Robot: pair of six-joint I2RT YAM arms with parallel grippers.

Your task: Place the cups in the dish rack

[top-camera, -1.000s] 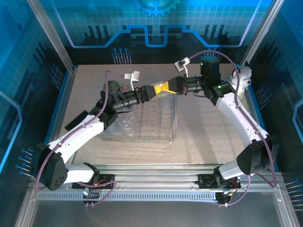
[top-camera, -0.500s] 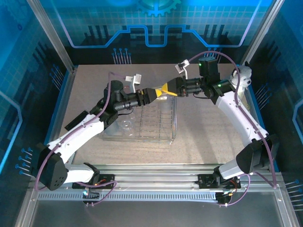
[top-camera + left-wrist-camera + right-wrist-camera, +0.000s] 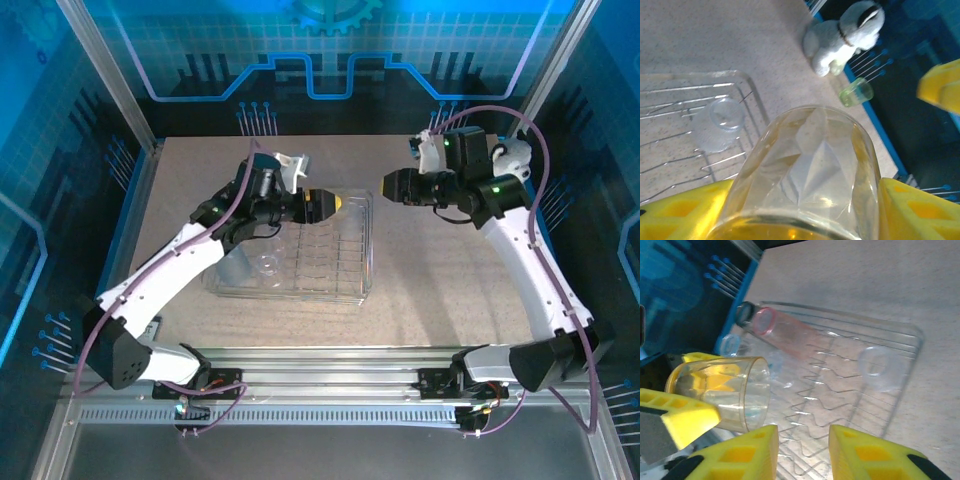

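Over the far end of the dish rack (image 3: pixel 290 293), the left gripper (image 3: pixel 330 206) is clamped on a clear cup (image 3: pixel 805 170), with its 2 yellow pads (image 3: pixel 685 210) pressing the wall from either side. The right gripper (image 3: pixel 800 450) hangs near it, apart from the cup, with its fingers spread and nothing between them.

In the rack a pink-red cup (image 3: pixel 785 330) stands on end on the wires. A smoky grey cup (image 3: pixel 745 313) and a pale blue cup (image 3: pixel 731 345) are close to it (the right wrist view is too dim there to tell how they rest). A second clear cup (image 3: pixel 880 367) sits on the wires toward the other end.

Out on the table (image 3: pixel 450 270), a grey-white plush animal (image 3: pixel 842 32) sits near the edge. A yellow-green cup (image 3: pixel 856 92) stands upright just beside it.
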